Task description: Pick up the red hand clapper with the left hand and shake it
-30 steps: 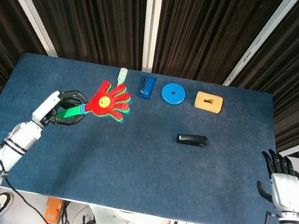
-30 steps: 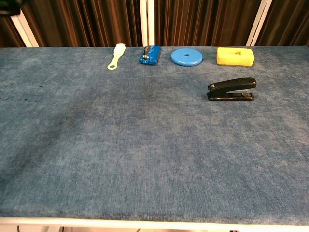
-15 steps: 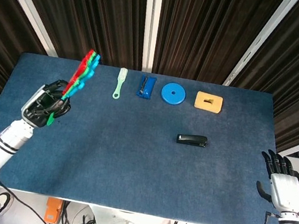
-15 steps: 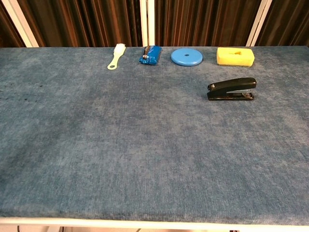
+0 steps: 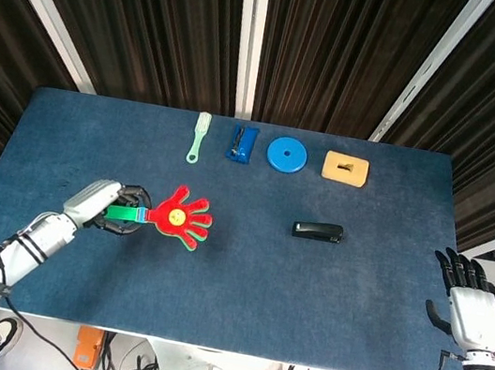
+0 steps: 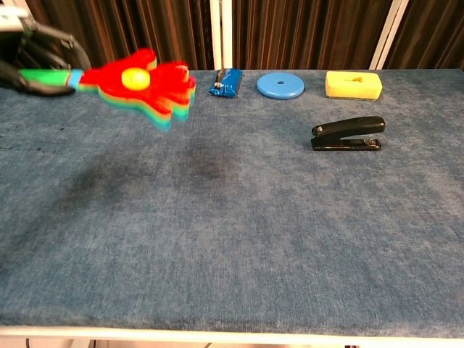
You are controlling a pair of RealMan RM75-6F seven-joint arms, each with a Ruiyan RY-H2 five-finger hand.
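Gripping red hand clapper [image 5: 181, 219] handle, left hand [image 5: 109, 207] outstretched

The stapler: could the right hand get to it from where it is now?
Probably yes. The right hand is open and holds nothing, and only bare table lies between it and the stapler.

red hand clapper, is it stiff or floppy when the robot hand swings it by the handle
Probably fairly stiff: the red hand clapper juts sideways from the left robot hand without drooping. Its stacked coloured layers look loose, so they likely slap together. Likely light, since holding the thin green handle suffices.
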